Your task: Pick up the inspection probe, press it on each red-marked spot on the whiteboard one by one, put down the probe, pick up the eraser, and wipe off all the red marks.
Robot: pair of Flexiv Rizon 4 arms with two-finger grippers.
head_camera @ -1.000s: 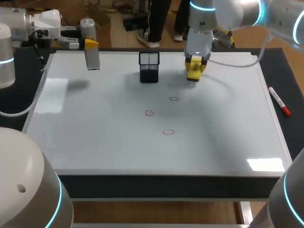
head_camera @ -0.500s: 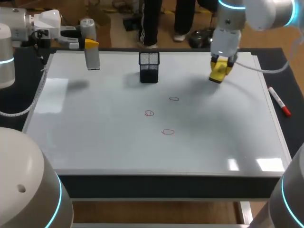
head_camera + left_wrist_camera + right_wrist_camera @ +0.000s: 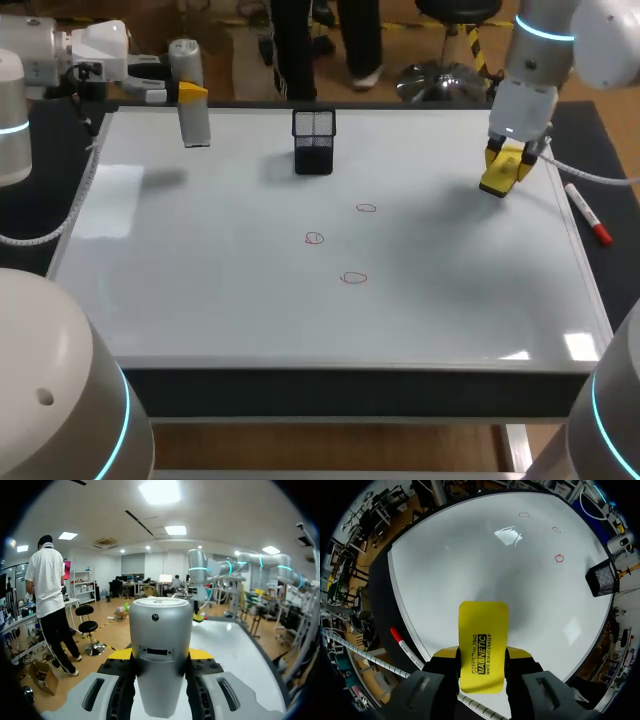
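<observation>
Probe point(image 3: 195, 125) first, at the far left corner of the board point(image 3: 200, 300). My left gripper point(image 3: 188, 93) is clamped on it from both sides and holds it upright over the board's back edge. The left wrist view shows what the head view cannot: a yellow tip pressed against each flank of the silver body. The probe fills the middle of that view, though, so the red marks do not show in it.

A wide stretch of bare white runs from the probe to the mesh cup point(image 3: 314, 140), which stands near the far edge, about midway along it. Nearer than the cup are three red marks point(image 3: 366, 208), point(image 3: 315, 238) and point(image 3: 354, 278), well apart from every edge and with open board all round them.

My right gripper point(image 3: 505, 168) hangs over the board close to its right edge. It is closed on the yellow eraser point(image 3: 483, 625), and the right wrist view shows both fingers against the eraser's sides. That view also takes in the cup and all three marks ahead.

A red-capped marker point(image 3: 588, 214) lies on the dark mat, just beside the board's right edge.
</observation>
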